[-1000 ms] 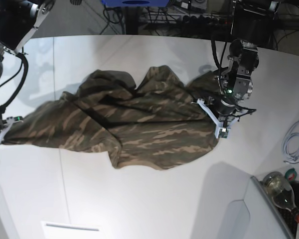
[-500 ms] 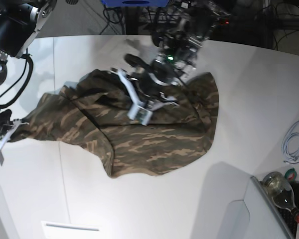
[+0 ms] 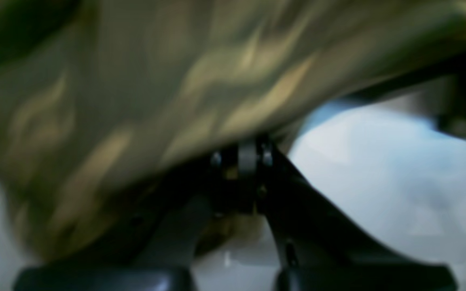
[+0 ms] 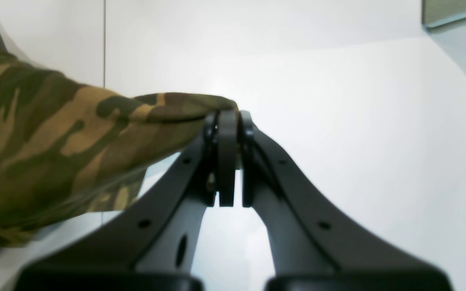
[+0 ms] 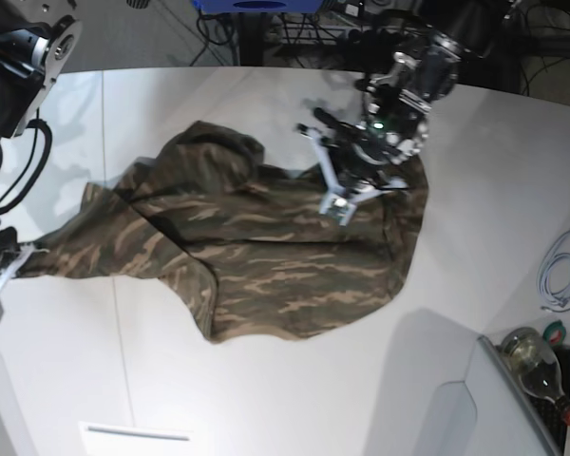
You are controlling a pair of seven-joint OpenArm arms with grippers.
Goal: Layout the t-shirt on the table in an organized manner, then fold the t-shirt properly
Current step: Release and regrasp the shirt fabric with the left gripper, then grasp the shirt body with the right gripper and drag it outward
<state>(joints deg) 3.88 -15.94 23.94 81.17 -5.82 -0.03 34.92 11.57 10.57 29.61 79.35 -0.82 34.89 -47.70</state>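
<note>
The camouflage t-shirt [image 5: 266,247] lies crumpled and spread across the middle of the white table [image 5: 266,389]. My left gripper [image 5: 347,195] is down on the shirt's upper right part. In the blurred left wrist view it [image 3: 247,157] is shut on a fold of the t-shirt [image 3: 136,81], which drapes above the jaws. My right gripper [image 5: 8,266] is at the shirt's far left end. There it [image 4: 227,121] is shut on the tip of the t-shirt [image 4: 55,133], just above the table [image 4: 338,101].
A white cable [image 5: 560,275] lies coiled at the right edge. At the bottom right, a bottle [image 5: 532,366] rests beside a grey bin [image 5: 484,399]. A white panel [image 5: 138,435] sits at the front edge, and cables and equipment stand behind the table.
The left gripper swept from the shirt's right edge leftward over the cloth, then back to the upper middle, dragging cloth along. The right gripper kept its hold at the left end, barely shifting.
</note>
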